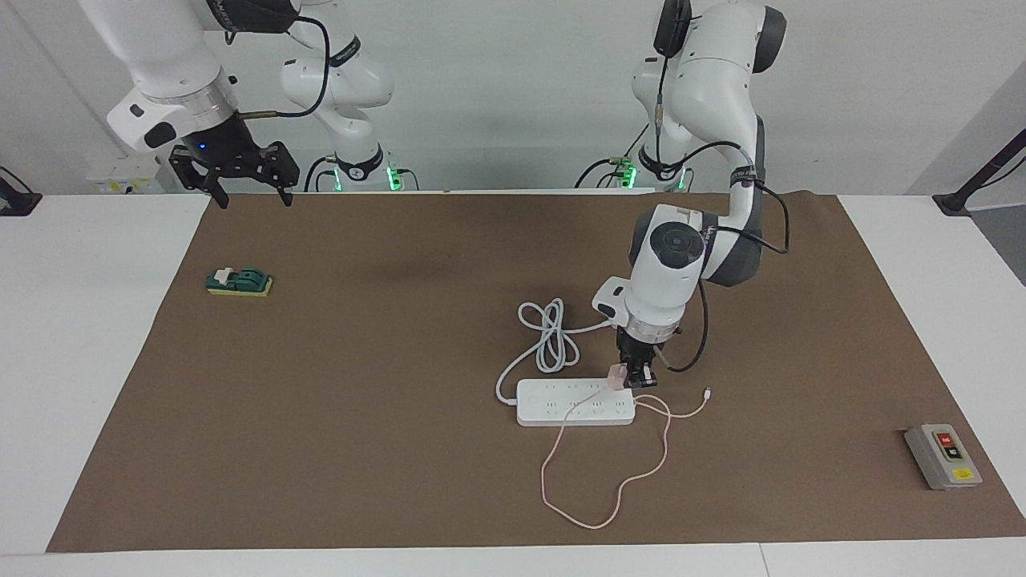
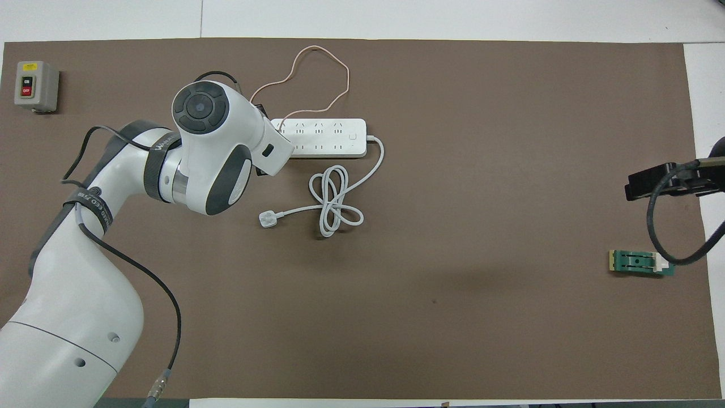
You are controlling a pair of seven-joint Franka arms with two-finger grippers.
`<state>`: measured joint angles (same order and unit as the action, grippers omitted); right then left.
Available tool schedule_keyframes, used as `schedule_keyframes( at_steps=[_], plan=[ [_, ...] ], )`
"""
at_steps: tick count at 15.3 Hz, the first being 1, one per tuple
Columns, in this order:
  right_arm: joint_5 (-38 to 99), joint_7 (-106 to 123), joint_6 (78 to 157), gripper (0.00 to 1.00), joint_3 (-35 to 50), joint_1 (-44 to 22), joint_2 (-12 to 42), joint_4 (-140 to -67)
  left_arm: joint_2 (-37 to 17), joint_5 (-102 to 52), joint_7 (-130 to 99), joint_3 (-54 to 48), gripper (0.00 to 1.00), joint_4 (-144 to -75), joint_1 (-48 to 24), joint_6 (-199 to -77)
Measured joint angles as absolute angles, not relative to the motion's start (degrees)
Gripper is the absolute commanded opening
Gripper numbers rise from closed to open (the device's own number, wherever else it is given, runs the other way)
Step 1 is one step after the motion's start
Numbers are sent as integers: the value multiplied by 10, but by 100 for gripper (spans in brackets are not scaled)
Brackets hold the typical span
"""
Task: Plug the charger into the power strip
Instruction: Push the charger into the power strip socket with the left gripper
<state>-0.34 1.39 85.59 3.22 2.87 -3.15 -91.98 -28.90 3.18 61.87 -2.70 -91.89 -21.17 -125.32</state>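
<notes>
- A white counter (image 1: 96, 336) carries a brown mat (image 1: 385, 385) that covers most of its top, with a pale wall at the robots' end.
- The left gripper (image 1: 633, 380) points straight down over the power strip (image 1: 574, 402), at the strip's end toward the left arm's side of the counter; its fingers are closed on the charger (image 1: 616, 376).
- The charger sits between the fingers at the tips, its lower face right at the strip's top; whether its pins are in a socket cannot be told.
- In the overhead view the left arm's wrist covers the gripper and that end of the power strip (image 2: 320, 137).
- The right gripper (image 1: 250, 192) waits in the air over the mat's edge on the right arm's side, fingers spread wide and holding nothing.
- Counted: one charger, one power strip, one grey switch box (image 1: 943, 456), one small green block (image 1: 238, 281), two arms.
- The charger is a small pale-pink cube; its thin pink cable (image 1: 597, 489) runs across the strip and loops on the mat farther from the robots, ending in a small white connector (image 1: 707, 393).
- The power strip is long, flat and white with two rows of sockets; its thick white cord (image 1: 551, 336) lies coiled nearer to the robots and ends in a white plug (image 2: 267, 219).
</notes>
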Motion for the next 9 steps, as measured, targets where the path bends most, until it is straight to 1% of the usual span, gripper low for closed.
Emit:
schedule_keyframes(
  at_steps=[9],
  plan=[
    [-1,14,856,100,32,29,-32,-920,-308,31,672,-33,0,-899,-205,-1241]
  ],
)
